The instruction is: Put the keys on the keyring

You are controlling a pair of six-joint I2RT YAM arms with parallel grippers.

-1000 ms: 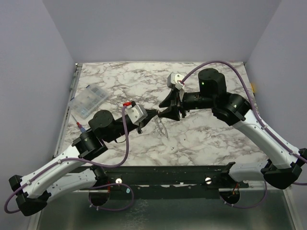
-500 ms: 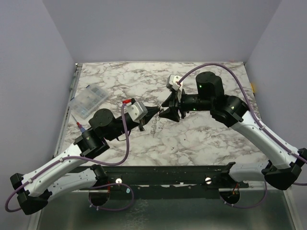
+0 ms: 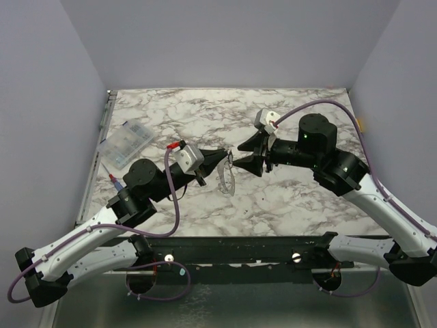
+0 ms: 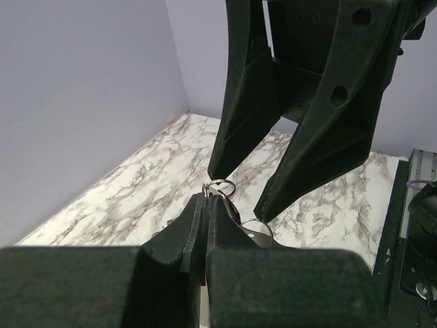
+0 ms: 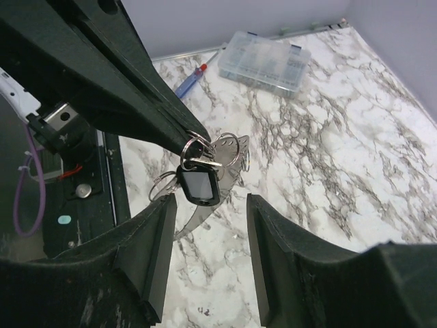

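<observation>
My left gripper (image 3: 222, 156) is shut on a small silvery ring at its tips (image 4: 207, 194) and holds a hanging bundle (image 3: 227, 179) above the table. In the right wrist view the bundle is a dark oblong key (image 5: 198, 186) with a paler centre, a larger silvery keyring hoop (image 5: 231, 149), more rings and a greyish flat tag. My right gripper (image 3: 239, 156) is open and empty, facing the left gripper. Its two fingers (image 5: 147, 253) stand on either side of the key, a little below it, without touching. They fill the top of the left wrist view (image 4: 246, 89).
A clear plastic box (image 3: 126, 145) lies at the table's left edge, also seen in the right wrist view (image 5: 266, 60). A red and blue screwdriver (image 5: 191, 80) lies beside it. A black rail (image 3: 225, 247) runs along the near edge.
My right arm has drawn back to the right, leaving a small gap to the left gripper. My left gripper keeps its hold and the bundle has swung slightly.
</observation>
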